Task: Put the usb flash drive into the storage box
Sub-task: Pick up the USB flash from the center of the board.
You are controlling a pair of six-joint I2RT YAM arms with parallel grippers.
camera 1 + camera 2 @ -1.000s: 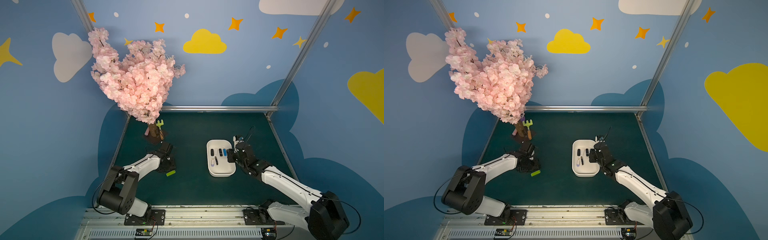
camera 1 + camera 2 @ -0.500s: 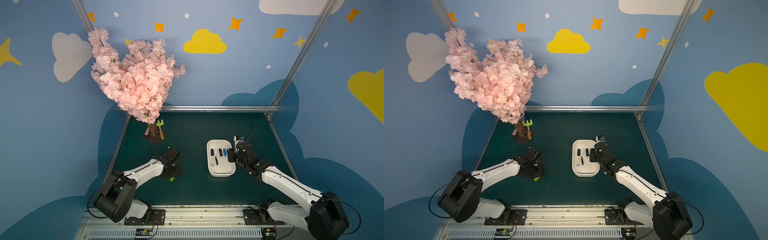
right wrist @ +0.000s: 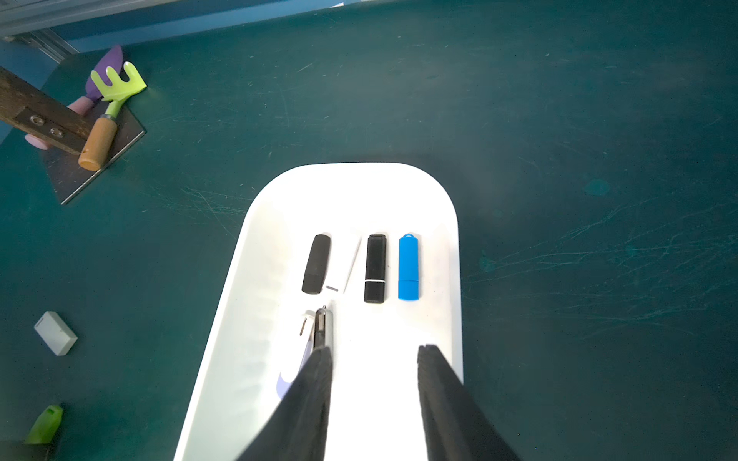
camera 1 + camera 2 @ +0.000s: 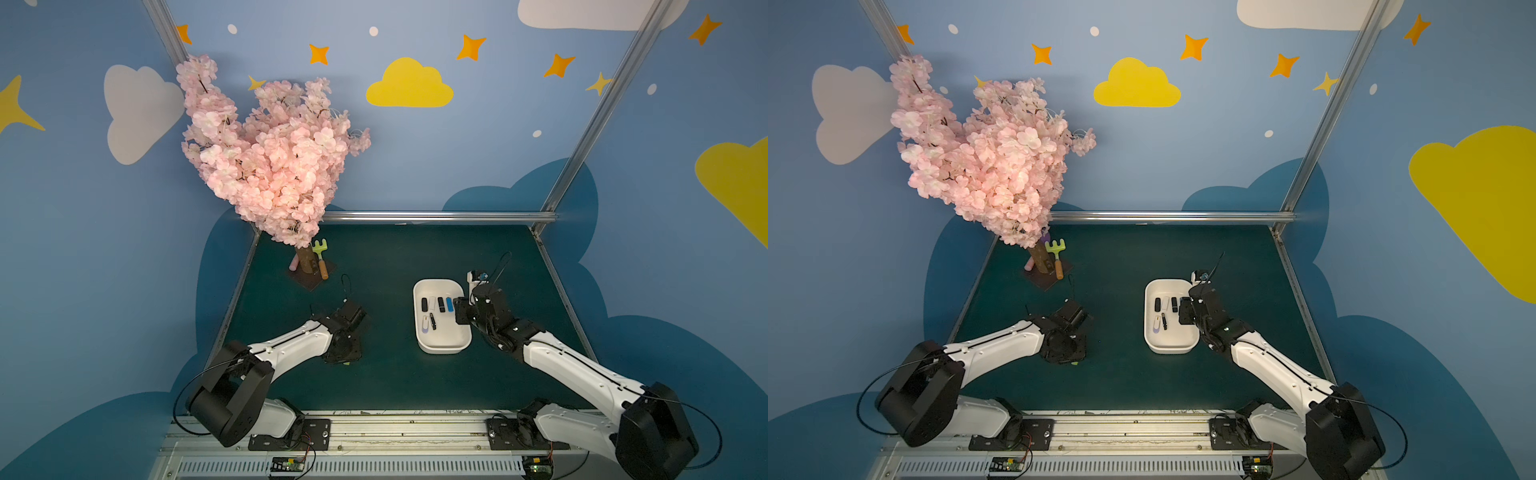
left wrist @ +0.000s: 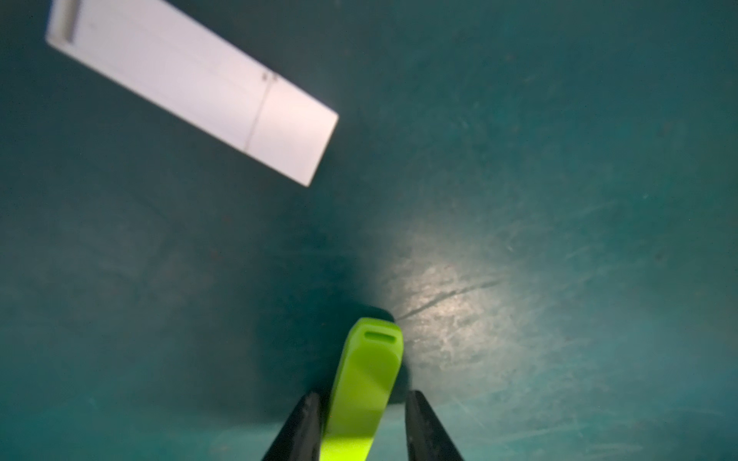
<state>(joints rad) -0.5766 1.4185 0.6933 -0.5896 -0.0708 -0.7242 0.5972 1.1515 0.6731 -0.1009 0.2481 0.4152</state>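
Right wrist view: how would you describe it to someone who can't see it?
A white tray on a dark green mat holds six USB sticks, including a blue stick, with the open, empty tool over it. A white stick, a green stick and a toy rake are outside the tray.

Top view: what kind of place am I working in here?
Probably a staged robot-training cell, not a real room: cloud-and-star painted walls, an aluminium frame post at the corner, and a fake blossom tree set as a prop.
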